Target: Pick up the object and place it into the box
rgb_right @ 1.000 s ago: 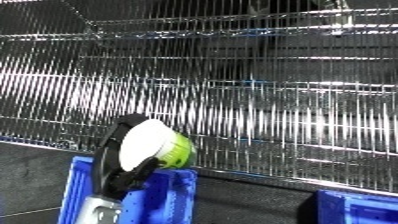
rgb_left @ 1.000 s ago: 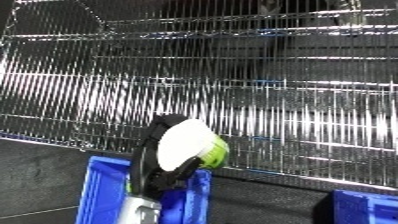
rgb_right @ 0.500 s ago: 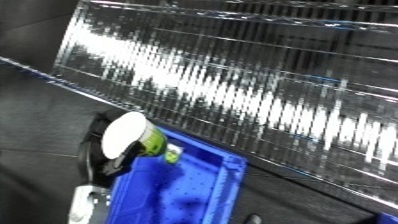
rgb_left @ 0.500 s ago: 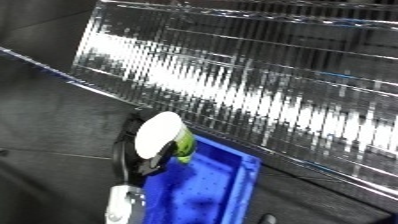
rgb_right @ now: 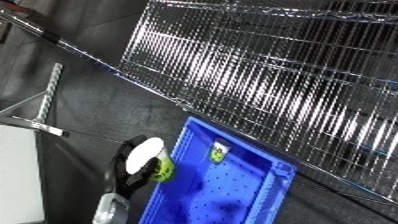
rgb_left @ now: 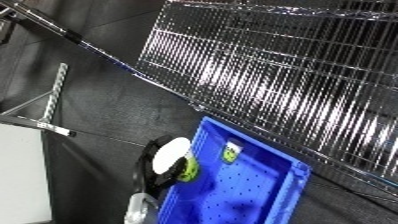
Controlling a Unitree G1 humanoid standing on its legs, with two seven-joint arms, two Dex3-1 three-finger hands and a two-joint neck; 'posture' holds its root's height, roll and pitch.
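Observation:
My left hand (rgb_left: 146,169) is curled round a round object (rgb_left: 172,160) with a white top and a yellow-green body. It holds the object at the left wall of the blue bin (rgb_left: 249,192), just over the rim. The silver forearm (rgb_left: 139,212) rises from the lower edge. A small labelled item (rgb_left: 231,151) lies inside the bin near its far wall. My right hand shows in neither view.
A wire shelf rack (rgb_left: 284,85) runs diagonally behind the bin, its lower rail close to the bin's far edge. A metal bracket (rgb_left: 51,102) and a white surface (rgb_left: 18,175) stand at the left on the dark floor.
The camera has tilted and swung left, so the rack now slants. My left hand still holds the object at the bin's left wall, now slightly lower over the rim.

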